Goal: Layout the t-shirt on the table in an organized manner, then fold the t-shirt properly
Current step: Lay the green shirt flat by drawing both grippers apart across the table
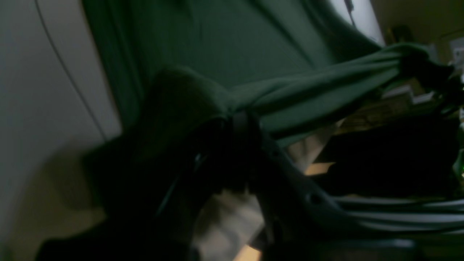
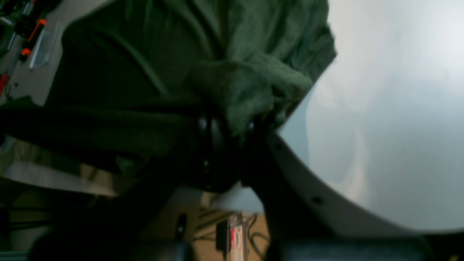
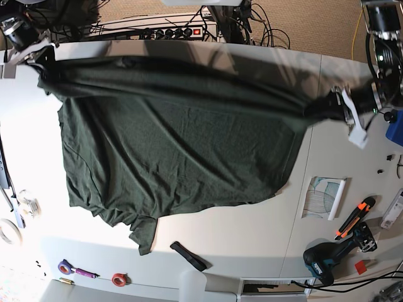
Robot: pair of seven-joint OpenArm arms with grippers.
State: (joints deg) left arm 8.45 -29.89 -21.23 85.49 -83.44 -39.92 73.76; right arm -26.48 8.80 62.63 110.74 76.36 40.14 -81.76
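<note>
Over the table (image 3: 239,245), left fingers (image 1: 240,121) and right fingers (image 2: 208,127) each pinch the stretched t-shirt (image 3: 176,145)

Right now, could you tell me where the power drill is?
Base view: the power drill lies on the table, lower right, below the orange tool.

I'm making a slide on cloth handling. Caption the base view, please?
Dark green t-shirt held taut along its far edge by left gripper and right gripper, over the white table.
</note>
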